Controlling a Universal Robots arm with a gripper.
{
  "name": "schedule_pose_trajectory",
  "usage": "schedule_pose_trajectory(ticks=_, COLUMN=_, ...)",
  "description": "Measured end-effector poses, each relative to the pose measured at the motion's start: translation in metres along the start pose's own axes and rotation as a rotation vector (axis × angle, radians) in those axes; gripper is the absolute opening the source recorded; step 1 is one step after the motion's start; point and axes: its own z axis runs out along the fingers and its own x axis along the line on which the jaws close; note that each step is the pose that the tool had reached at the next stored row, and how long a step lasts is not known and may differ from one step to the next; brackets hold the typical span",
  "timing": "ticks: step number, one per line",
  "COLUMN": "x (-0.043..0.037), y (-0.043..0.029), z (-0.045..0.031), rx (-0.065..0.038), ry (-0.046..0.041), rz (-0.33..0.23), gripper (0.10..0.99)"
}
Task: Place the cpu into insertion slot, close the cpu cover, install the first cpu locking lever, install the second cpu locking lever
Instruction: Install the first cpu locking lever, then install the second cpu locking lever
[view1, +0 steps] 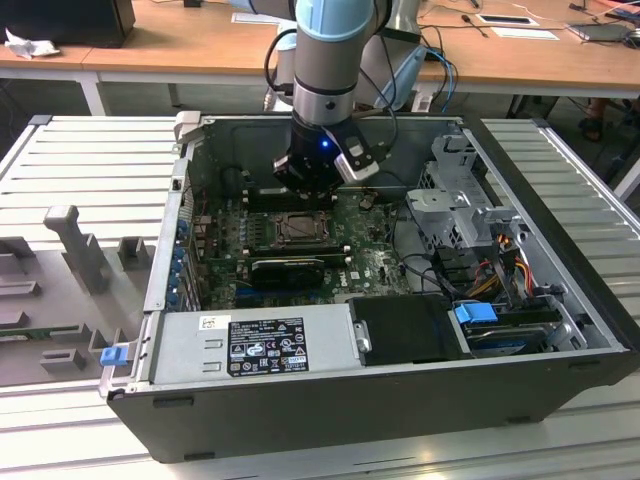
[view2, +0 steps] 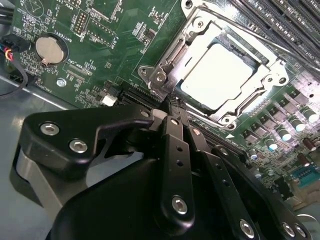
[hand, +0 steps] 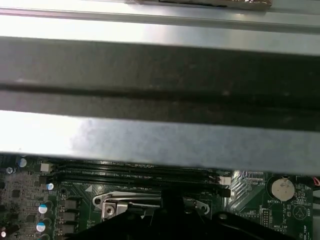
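The cpu (view2: 217, 72) lies flat in the insertion slot (view1: 298, 229) on the green motherboard (view2: 100, 50), its pale metal face showing. The silver cpu cover (view2: 186, 47) is down around it, framing the chip through its square opening. My gripper (view2: 172, 107) hangs just over the socket corner that faces the long black card slot, with its black fingers (view2: 170, 135) pressed together and nothing visibly between them. In the exterior view the gripper (view1: 312, 190) stands inside the open case, right behind the socket. The first wrist view shows a silver edge of the cover (hand: 115, 205).
Black memory slots (view2: 280, 25) run beside the socket, and a coin battery (view2: 50, 48) sits farther off. A black graphics card (view1: 288, 268) lies in front of the socket. The power supply (view1: 260, 345) and drive cage (view1: 460, 190) crowd the case. The case wall (hand: 160, 140) is close.
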Motion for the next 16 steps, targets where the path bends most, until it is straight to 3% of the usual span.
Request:
schedule_pose_trajectory(ticks=5, x=0.0002, y=-0.0024, z=-0.0002, rx=0.000, ry=0.0000, rz=0.000, gripper=0.106)
schedule_pose_trajectory(ticks=13, x=0.0003, y=-0.0020, z=-0.0087, rx=0.000, ry=0.0000, rz=0.000, gripper=0.106)
schedule_pose_trajectory(ticks=16, x=0.0005, y=-0.0053, z=-0.0093, rx=-0.002, ry=-0.0001, rz=0.000, gripper=0.106)
